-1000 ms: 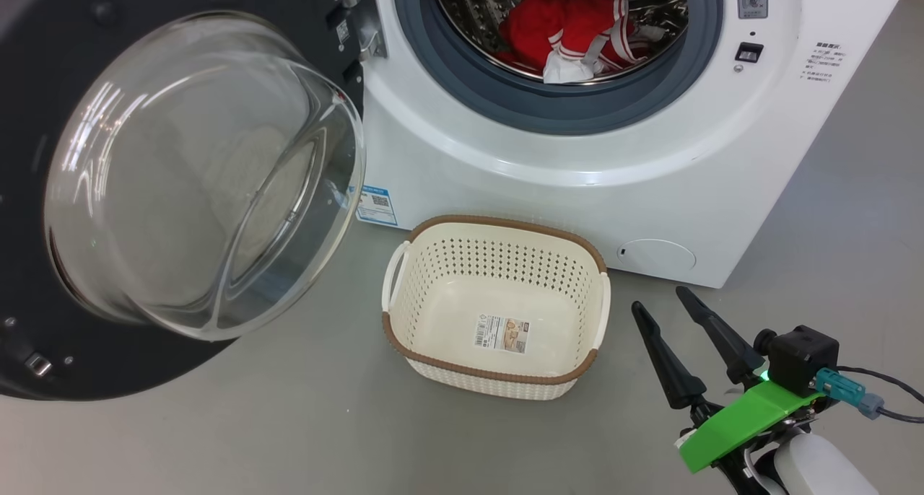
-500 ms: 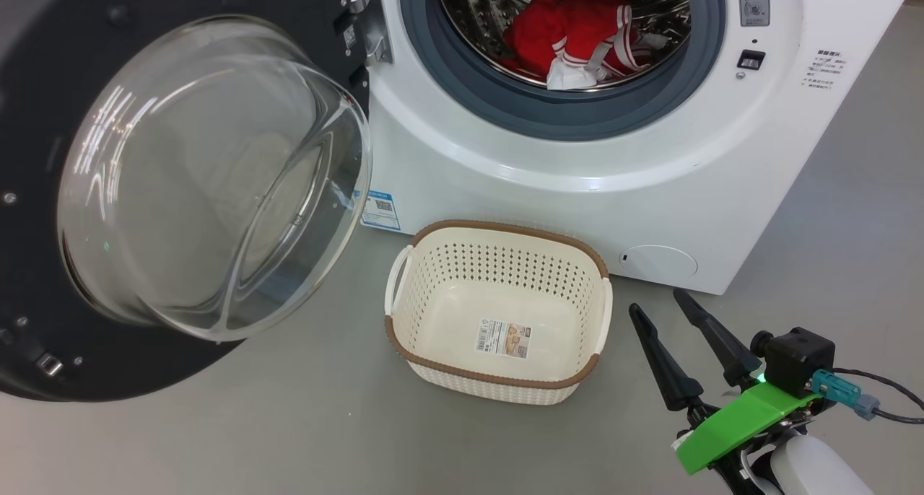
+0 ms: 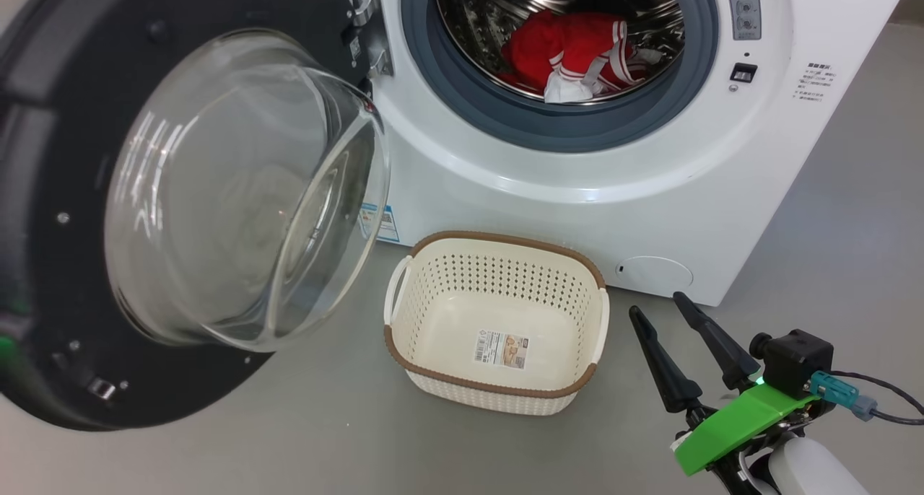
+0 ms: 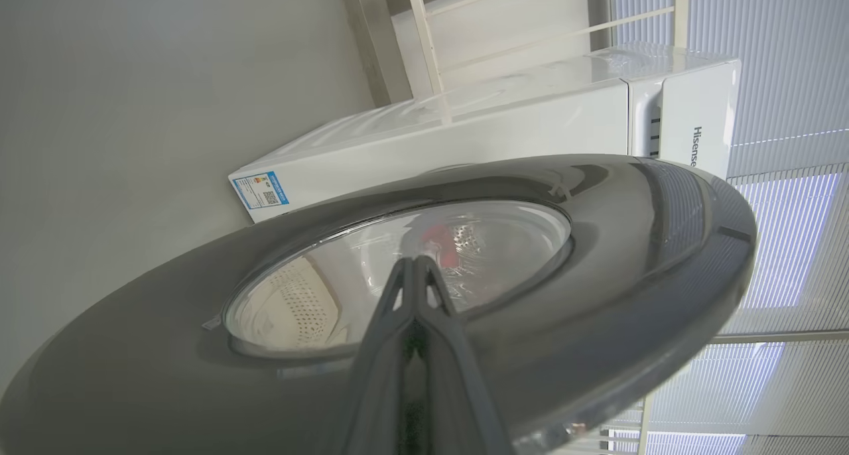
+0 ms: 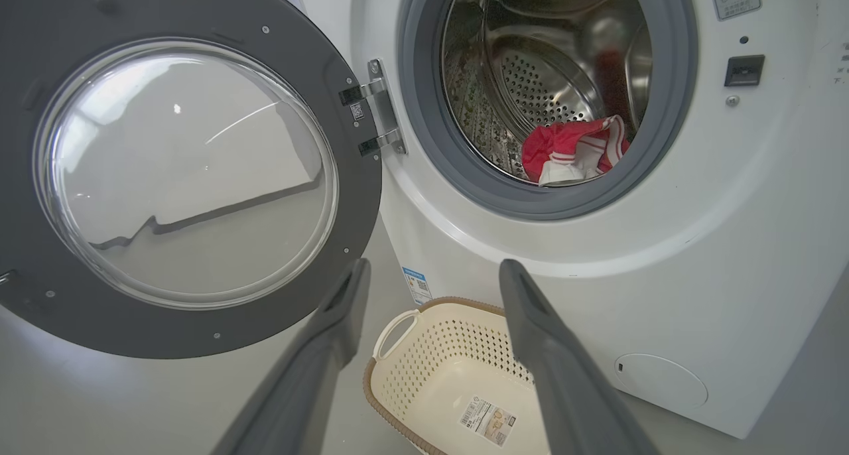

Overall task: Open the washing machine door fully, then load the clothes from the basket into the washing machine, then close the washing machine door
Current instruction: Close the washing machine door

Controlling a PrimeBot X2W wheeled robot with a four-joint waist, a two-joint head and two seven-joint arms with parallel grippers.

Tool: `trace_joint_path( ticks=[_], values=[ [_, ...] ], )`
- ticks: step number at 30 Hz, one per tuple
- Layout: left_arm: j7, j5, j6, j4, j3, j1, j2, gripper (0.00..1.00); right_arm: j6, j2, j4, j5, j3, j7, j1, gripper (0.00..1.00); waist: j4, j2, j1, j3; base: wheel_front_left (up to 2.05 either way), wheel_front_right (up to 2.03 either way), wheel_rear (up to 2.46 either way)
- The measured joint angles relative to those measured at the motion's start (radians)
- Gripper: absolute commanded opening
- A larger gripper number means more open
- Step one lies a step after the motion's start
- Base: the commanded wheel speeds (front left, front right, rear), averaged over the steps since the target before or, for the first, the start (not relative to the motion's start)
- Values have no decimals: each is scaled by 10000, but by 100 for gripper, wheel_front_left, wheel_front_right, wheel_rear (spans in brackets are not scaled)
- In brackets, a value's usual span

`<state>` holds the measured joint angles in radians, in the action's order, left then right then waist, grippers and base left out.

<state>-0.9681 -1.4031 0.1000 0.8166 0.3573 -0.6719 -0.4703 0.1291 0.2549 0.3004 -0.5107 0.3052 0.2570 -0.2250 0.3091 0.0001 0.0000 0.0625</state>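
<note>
- The washing machine door (image 3: 50, 141) is seen swung out at the left of the head view, its glass bowl window (image 3: 238, 192) bulging toward the centre, so that the mouth of the washing machine (image 3: 577, 206) at the top is left unobstructed
- The clothes (image 3: 570, 51) are seen lying inside the steel drum (image 5: 564, 77), at the upper middle of the head view, behind the grey rubber seal (image 3: 548, 130); loading is judged done, with only the closing of the door left
- The basket (image 3: 505, 239) is set on the floor (image 3: 325, 423) just below that mouth, at the lower centre; nothing but its label sticker (image 3: 502, 348) is seen in it
- The left gripper (image 4: 416, 262) is shown with its fingers pressed together and nothing between them, aimed at the door's outer face in the middle of the left wrist view, probably so that the door can be pushed shut; whether the tips touch the door cannot be told
- The right gripper (image 3: 657, 304) is held at the lower right of the head view, fingers spread wide and empty, apart from basket and door, probably out of the door's path
- What lies behind the door at the left edge of the head view is hidden; the blue label sticker (image 3: 377, 223) is partly covered by the glass, the drum's top is cut off by the frame, and the number of garments in the red heap cannot be made out
</note>
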Motion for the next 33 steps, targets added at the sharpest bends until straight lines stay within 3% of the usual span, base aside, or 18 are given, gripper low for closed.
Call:
trace_joint_path(
  ticks=[5, 11, 22, 33],
  values=[
    [-884, -330, -313, -1312, -56, 791, 322, 0, 0, -63, 33, -17, -35, 0, 12, 100, 1, 0, 0, -149, 0, 0, 0],
    [-1726, -667, -1104, -3461, -297, 1781, 907, 0, 0, -96, 33, -25, -75, 0, 44, 100, 47, 0, -1, -266, 0, 0, 0],
    [-2274, -874, -2391, -6669, -690, 3124, 1628, 0, 0, -159, 25, -58, 15, 0, 239, 100, -115, 0, 0, -427, 0, 0, 0],
    [-2305, -857, -2823, -8006, -1053, 3602, 2130, 0, 0, -155, 25, -194, 44, 0, 239, 100, -412, 0, 0, -445, 0, 0, 0]
  ],
)
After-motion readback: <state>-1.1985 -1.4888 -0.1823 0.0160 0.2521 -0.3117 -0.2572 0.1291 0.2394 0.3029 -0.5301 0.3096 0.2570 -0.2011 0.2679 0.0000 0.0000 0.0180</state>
